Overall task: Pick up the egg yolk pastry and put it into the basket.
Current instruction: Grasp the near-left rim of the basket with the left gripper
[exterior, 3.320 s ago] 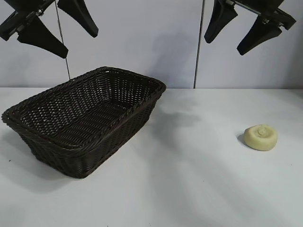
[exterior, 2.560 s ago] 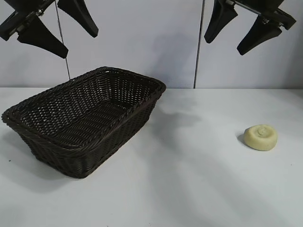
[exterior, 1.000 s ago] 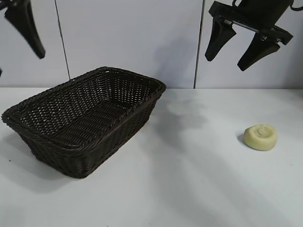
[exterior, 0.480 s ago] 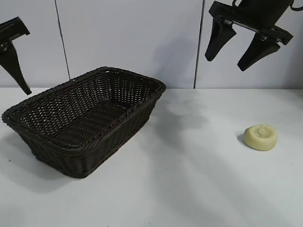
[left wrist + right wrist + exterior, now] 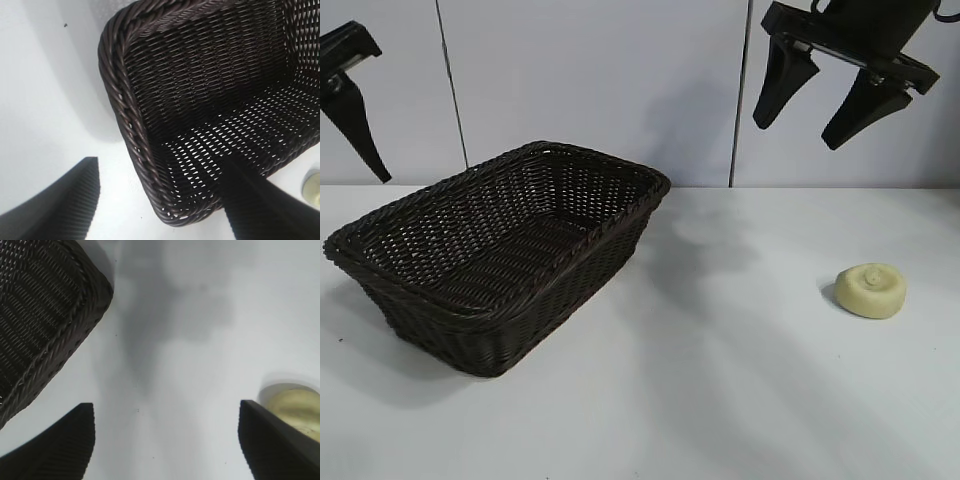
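Observation:
The egg yolk pastry (image 5: 870,290), a small pale yellow puck with a knob on top, lies on the white table at the right. The dark brown wicker basket (image 5: 552,298) stands at the left and holds nothing. My right gripper (image 5: 798,133) hangs open high above the table, up and to the left of the pastry. In the right wrist view the pastry (image 5: 294,406) shows beside one finger of the right gripper (image 5: 166,407). My left gripper (image 5: 162,162) is open above the basket's near-left corner (image 5: 117,100). Only one of its fingers (image 5: 358,120) shows in the exterior view.
White tabletop (image 5: 720,380) stretches between the basket and the pastry. A pale panelled wall (image 5: 600,80) stands behind. The left wrist view catches the pastry (image 5: 313,184) past the basket's long side.
The left gripper has swung out to the picture's left edge and come lower, then risen a little in the last half second. The right gripper has come a little lower, then held still; the basket and pastry have stayed still.

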Robot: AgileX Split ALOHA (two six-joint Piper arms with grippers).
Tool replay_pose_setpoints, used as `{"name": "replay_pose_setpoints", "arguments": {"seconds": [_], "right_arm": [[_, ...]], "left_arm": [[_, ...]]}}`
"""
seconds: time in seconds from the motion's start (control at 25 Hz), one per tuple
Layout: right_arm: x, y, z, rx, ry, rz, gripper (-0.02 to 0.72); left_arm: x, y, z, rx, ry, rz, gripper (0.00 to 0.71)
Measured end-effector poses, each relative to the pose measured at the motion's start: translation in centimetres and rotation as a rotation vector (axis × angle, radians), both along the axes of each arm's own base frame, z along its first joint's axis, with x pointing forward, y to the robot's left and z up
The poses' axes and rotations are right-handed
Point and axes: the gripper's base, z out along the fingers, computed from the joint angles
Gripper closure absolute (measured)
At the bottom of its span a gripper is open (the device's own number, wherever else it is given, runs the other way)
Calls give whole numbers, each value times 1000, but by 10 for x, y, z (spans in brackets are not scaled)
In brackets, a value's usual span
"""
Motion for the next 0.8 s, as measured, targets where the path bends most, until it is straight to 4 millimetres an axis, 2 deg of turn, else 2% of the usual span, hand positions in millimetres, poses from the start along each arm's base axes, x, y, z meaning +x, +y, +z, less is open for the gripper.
{"name": "replay_pose_setpoints", "arguments": {"seconds": [0.24,0.32,0.8], "right_arm": [[0,0,0,0,-1,0,134],[0,0,0,0,-1,0,134],[0,0,0,1,-1,0,134]], "left_arm": [[2,1,-1,19,-18,0,213],[5,1,-6,24,1,-1,213],[32,-27,-81,29,133,-5,213]]}}
